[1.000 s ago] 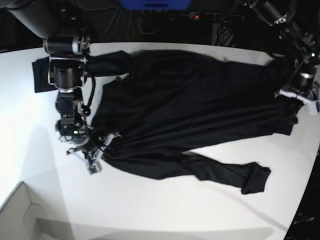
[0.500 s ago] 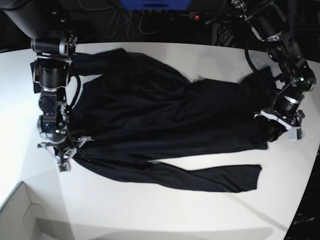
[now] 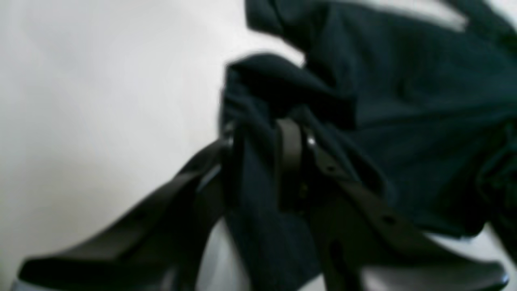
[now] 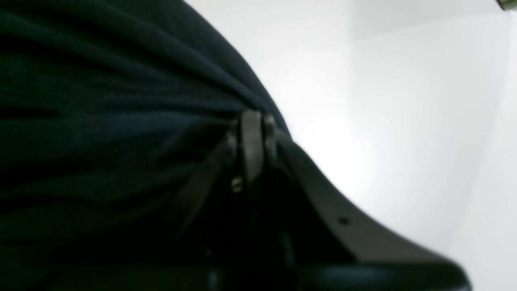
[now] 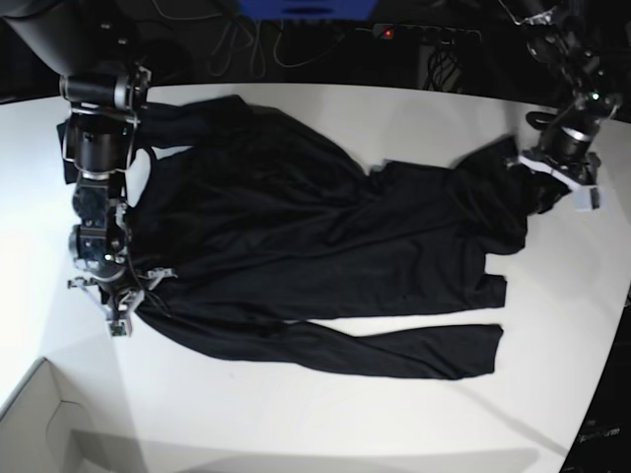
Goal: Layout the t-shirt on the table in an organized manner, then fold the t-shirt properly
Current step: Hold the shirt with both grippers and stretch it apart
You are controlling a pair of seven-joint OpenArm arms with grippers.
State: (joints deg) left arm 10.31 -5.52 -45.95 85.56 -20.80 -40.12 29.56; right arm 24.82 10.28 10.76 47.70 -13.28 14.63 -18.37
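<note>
The black t-shirt lies spread across the white table, with long folds and one sleeve stretched along its near side. My right gripper, at the base view's left, is shut on the cloth's edge; the right wrist view shows its fingers pressed together on the t-shirt. My left gripper sits at the far right over a bunched corner. In the left wrist view, a bunch of the t-shirt fills the narrow gap of the left gripper, above the table.
A pale cardboard box stands at the near left corner. Cables and a blue object lie behind the table's back edge. The table's curved edge runs down the right side.
Over the last second the near side of the garment slid to the left with my right gripper. My left gripper then moved toward the back right, pulling its corner of cloth with it.
</note>
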